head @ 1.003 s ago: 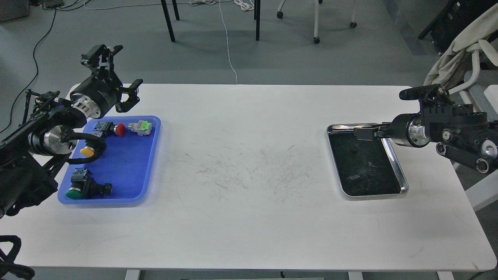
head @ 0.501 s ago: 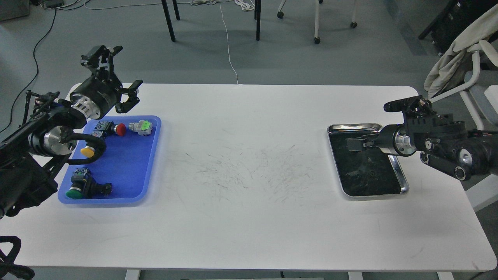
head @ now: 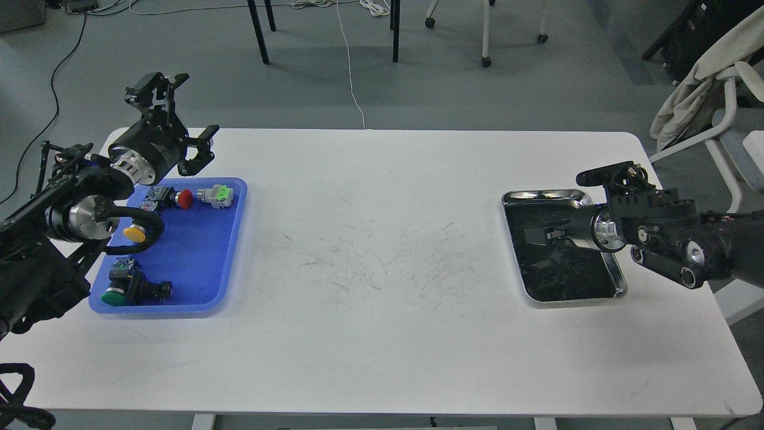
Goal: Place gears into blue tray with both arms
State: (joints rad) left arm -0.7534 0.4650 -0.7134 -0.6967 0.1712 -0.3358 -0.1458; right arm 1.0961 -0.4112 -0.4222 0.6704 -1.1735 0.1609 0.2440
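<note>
**Q:** Over at three o'clock on the table, where did your right gripper (head: pixel 537 234) stand?

**Me:** Low over the steel tray (head: pixel 619 280); it reached in from the tray's three-o'clock side, fingers pointing toward nine o'clock; against that dark, shiny floor I could not tell whether the fingers were parted or together.

**Q:** And the gears?

**Me:** I could not make out any gear for certain; the tray's inside was black with reflections, and small black wheels would vanish there; I judged that they lay in that tray, under or just toward six o'clock of my right fingertips.

**Q:** Which arm was nearer?

**Me:** The right by far; my left gripper (head: pixel 185 116) hung well apart at nine o'clock, raised beyond the twelve-o'clock edge of the blue tray (head: pixel 233 263), its fingers spread wide and holding nothing.

**Q:** What lay in the blue tray?

**Me:** Only push-button switches: a red-capped one (head: pixel 179 199), a green-and-grey one (head: pixel 216 195), a yellow-capped one (head: pixel 135 233) and a dark green-capped one (head: pixel 125 288); no gear showed there, so I reckoned the task barely begun; the carry from the right would run straight toward nine o'clock across the white table (head: pixel 382 334).
</note>
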